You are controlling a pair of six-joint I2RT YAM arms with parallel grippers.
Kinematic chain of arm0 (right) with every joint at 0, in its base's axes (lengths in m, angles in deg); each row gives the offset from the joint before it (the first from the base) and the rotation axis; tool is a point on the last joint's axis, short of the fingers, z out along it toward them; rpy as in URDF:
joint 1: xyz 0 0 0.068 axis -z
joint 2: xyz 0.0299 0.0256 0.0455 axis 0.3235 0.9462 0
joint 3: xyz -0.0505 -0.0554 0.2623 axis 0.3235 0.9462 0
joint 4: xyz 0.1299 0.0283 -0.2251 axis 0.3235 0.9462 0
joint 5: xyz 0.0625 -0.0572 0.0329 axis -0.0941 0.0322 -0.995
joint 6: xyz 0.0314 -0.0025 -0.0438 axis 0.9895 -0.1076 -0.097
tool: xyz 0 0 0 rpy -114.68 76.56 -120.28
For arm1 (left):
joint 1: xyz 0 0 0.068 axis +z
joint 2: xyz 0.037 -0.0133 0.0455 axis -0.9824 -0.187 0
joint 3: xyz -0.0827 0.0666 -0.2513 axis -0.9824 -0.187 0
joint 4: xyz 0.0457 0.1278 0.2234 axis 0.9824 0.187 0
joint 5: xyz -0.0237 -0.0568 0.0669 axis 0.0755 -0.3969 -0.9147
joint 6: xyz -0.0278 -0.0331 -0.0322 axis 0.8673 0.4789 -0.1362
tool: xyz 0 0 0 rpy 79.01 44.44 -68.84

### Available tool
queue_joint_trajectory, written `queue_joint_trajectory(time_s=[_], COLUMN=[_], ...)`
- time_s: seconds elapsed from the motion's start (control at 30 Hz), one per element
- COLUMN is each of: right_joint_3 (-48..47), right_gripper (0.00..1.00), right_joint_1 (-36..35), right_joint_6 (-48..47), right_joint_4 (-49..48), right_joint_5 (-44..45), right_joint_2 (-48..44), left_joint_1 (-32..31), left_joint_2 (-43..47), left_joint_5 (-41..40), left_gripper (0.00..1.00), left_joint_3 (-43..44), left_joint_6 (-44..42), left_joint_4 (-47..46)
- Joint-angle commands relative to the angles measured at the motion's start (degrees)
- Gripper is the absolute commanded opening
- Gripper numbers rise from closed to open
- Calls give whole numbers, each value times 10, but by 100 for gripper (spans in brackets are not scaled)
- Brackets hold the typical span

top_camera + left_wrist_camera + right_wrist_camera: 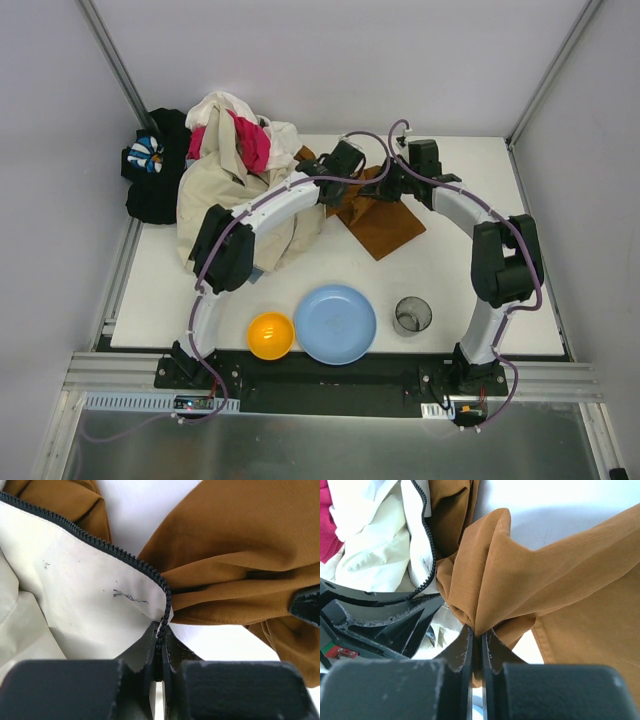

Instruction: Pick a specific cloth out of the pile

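The rust-brown cloth (385, 225) lies spread on the white table (480, 300) to the right of the pile (235, 180). My right gripper (378, 188) (480, 635) is shut on a bunched fold of the cloth (530, 570). My left gripper (335, 188) (161, 635) is shut on the black-zippered edge of a cream garment (90, 590) from the pile, right beside the cloth (240, 555). The two grippers are close together at the pile's right edge. The cloth's left end runs under the cream garment.
The pile holds cream, white, bright pink (250, 140) and black (155, 180) garments, the black one hanging over the table's left edge. Along the near edge stand a yellow bowl (270, 335), a blue plate (335, 323) and a dark cup (412, 315).
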Motion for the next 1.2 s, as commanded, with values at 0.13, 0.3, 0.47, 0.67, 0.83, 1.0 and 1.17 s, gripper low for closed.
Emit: queue_joint_trajectory(time_s=[0.13,0.3,0.47,0.67,0.83,1.0,1.17], right_joint_3=[4,11,26,46,24,1,-19], right_gripper=[1,1,1,1,1,15,72], right_joint_1=[25,49,87,142,154,144,120], right_joint_6=[-17,-26,-43,-64,-103,-138,-178], right_joint_4=[-12,1,18,37,96,161,212], right_joint_5=[-15,-17,-8,13,46,75,159], right_joint_2=[-28,-47,-90,-135,-136,-133,-166], left_joint_1=[91,196,293,422,479,480,481], left_joint_2=[137,209,247,279,286,277,291], left_joint_5=[-34,-45,-86,-91,-102,-93,-81], left_gripper=[0,0,0,0,0,1,20], left_joint_3=[-94,-134,-158,-196,-211,-208,-206], left_joint_6=[-16,-13,-16,14,34,53,57], left_joint_4=[-29,-35,-23,2,26,54,69])
